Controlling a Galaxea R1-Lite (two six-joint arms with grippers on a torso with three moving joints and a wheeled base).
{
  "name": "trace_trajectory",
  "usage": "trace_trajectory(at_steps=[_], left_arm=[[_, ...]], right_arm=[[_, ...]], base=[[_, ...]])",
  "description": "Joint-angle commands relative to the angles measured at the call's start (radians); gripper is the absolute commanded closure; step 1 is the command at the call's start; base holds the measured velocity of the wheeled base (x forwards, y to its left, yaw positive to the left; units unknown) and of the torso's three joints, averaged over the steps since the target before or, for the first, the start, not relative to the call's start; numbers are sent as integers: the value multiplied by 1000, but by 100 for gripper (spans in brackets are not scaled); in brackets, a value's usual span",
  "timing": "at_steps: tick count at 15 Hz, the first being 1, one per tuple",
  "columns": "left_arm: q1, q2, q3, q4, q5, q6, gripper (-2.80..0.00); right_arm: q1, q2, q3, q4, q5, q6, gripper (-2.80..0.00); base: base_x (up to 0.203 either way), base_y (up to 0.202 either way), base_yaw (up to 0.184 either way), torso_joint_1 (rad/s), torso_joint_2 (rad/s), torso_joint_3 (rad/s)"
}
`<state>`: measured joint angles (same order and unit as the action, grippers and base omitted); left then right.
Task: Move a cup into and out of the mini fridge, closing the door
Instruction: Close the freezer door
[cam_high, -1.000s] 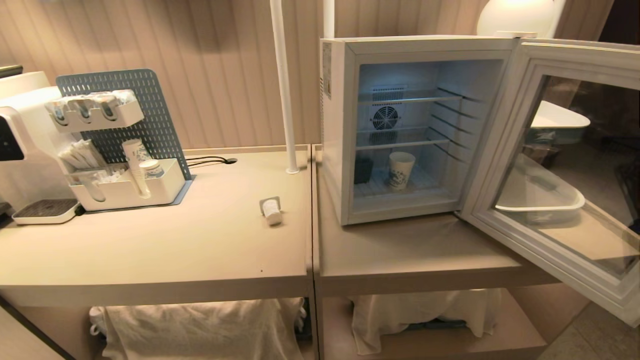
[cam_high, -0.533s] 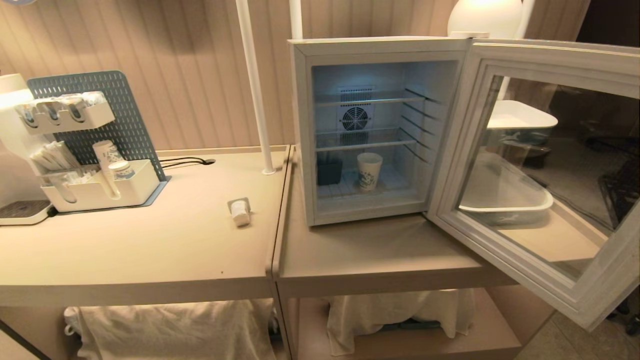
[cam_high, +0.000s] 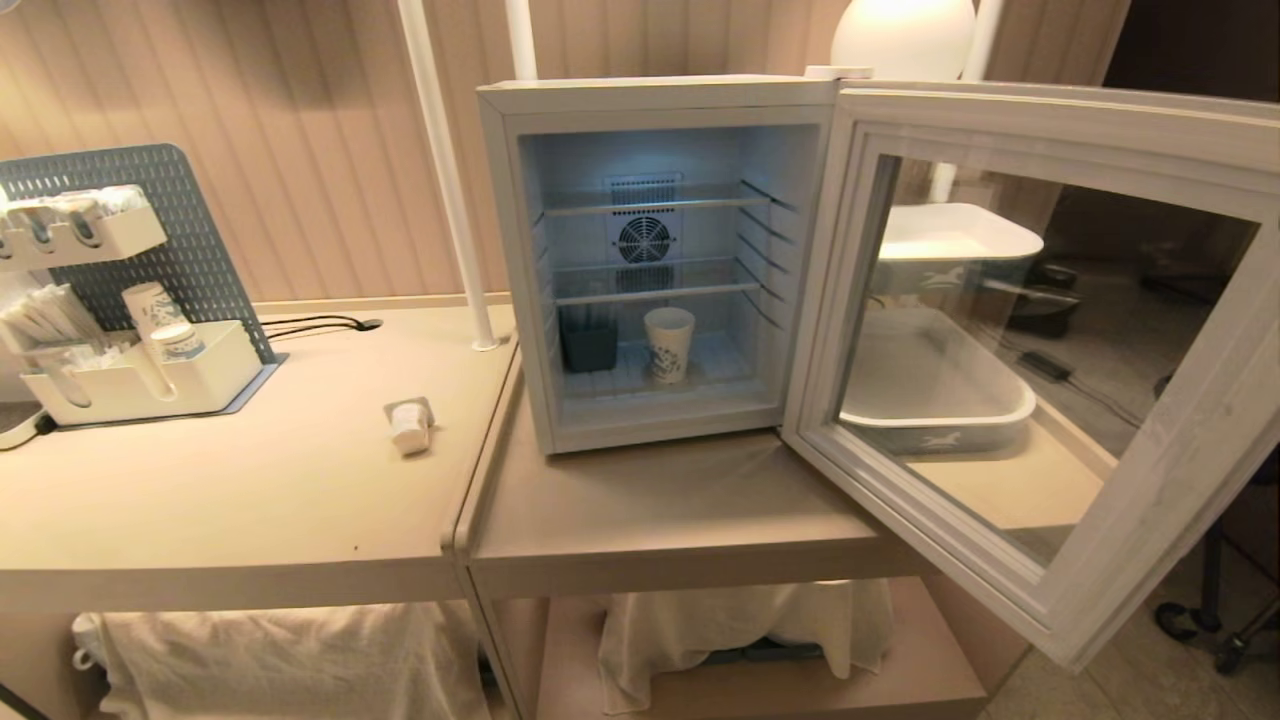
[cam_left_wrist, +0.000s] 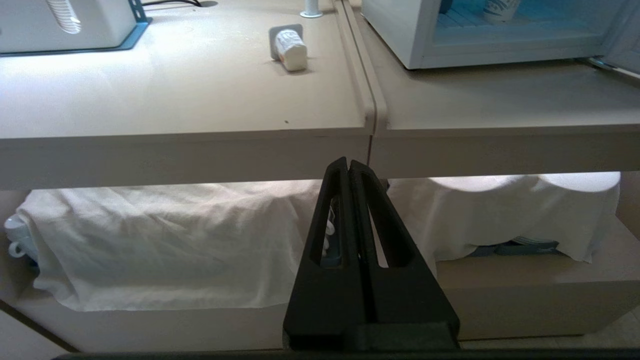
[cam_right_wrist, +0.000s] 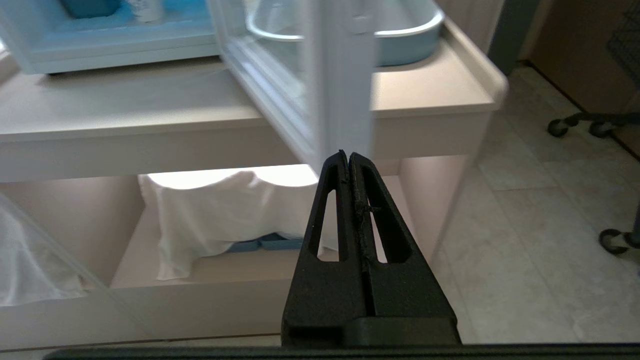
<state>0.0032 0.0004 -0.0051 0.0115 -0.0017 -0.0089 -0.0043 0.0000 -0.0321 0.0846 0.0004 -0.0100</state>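
Note:
A small squat white cup (cam_high: 410, 428) lies on its side on the left table top, against a small grey square; the left wrist view also has this cup (cam_left_wrist: 290, 48). On the right table the white mini fridge (cam_high: 500, 250) stands lit, and its glass door (cam_high: 1150, 560) is swung wide open to the right. A taller blue-printed paper cup (cam_high: 668, 343) stands on the fridge floor beside a dark box (cam_high: 588, 345). My left gripper (cam_left_wrist: 348, 161) is shut and empty, low in front of the tables' front edge. Just as low, my right gripper (cam_right_wrist: 346, 152) is shut and empty below the door's edge (cam_right_wrist: 345, 75).
A white organiser (cam_high: 140, 370) with paper cups and a blue pegboard stands at the far left. A white pole (cam_high: 445, 180) rises beside the fridge. A white tub (cam_high: 940, 400) sits behind the open door. White cloths (cam_high: 740, 630) cover the lower shelves. Chair castors (cam_high: 1230, 640) are at the right.
The whole head view has shifted left, so the camera has moved to the right. Cup, fridge and door keep their places on the tables.

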Motion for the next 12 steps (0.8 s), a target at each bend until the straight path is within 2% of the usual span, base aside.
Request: trace_trajectory(at_steps=[1,5,8,10,12], left_arm=[[0,1,1,-1,0,0,0],[0,1,2,-8,0,-2,0],[0,1,4,-13,0,-5,0],[0,1,4,-13,0,-4,0],[0,1,5,-15,0,-6,0]], right_arm=[[0,2,0,0,1,-1,0],[-1,3,0,0,0,-1,0],[-2,2,-11,-4,-6,22,0],[-2,37,-135,33,-15,56,0],[0,202,-369,71,-88,147,0]], base=[[0,-195,-3,5,5,0],[0,-161,-2,6,4,2],[0,0,0,0,0,0],[0,0,0,0,0,0],[0,0,0,0,0,0]])
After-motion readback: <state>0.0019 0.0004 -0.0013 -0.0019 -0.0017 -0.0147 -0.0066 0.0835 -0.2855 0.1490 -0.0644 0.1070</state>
